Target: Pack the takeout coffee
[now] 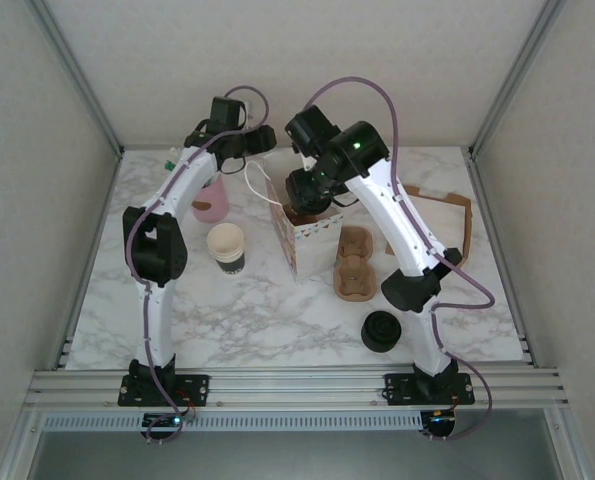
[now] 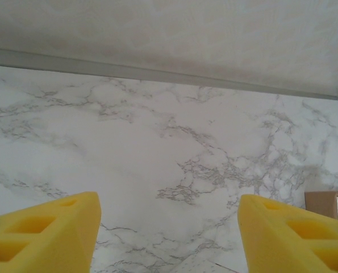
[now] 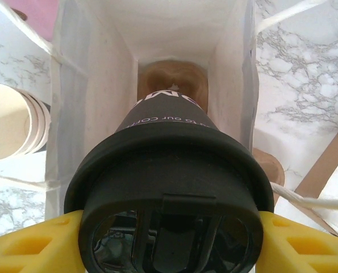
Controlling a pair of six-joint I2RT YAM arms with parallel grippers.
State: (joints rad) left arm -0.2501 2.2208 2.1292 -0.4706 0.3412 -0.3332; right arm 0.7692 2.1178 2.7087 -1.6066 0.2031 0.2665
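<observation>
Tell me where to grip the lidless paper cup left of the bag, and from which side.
Take the lidless paper cup across its cream upper wall, just under the rim, coming from its left. It stands upright, mouth open, and the paper bag stands close on its right, so the left side looks freest.

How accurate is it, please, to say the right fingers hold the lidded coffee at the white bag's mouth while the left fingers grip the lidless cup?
Not quite: the left wrist view shows the left fingers open and empty above the table; the lidless cup stands free. The rest holds.
</observation>
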